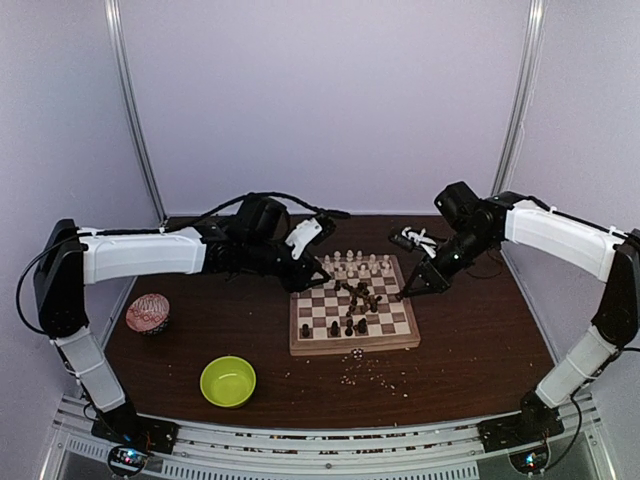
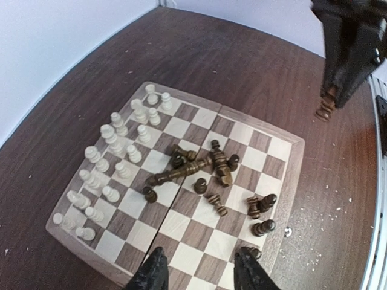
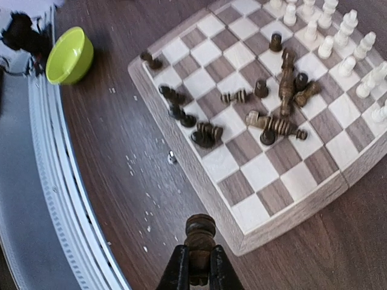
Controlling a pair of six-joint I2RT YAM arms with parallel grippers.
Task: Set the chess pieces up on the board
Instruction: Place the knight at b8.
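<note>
While the right claw (image 3: pixel 196 270) clamps a dark chess piece (image 3: pixel 200 232) upright over the surface (image 3: pixel 109 121) just beside the board (image 3: pixel 290 211), lift it clear of the toppled dark pieces (image 3: pixel 281 90) and seat it squarely; the left claw (image 2: pixel 199 263) hangs open.

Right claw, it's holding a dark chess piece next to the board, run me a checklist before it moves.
1. Grip: right claw shut on dark piece, upright: ok.
2. Piece above board: not ok, over the table beside it.
3. Nearest board corner bare: ok.
4. Dark pieces mid-board standing: not ok, several lie toppled.
5. Left claw clear: ok, open at the opposite edge.
</note>
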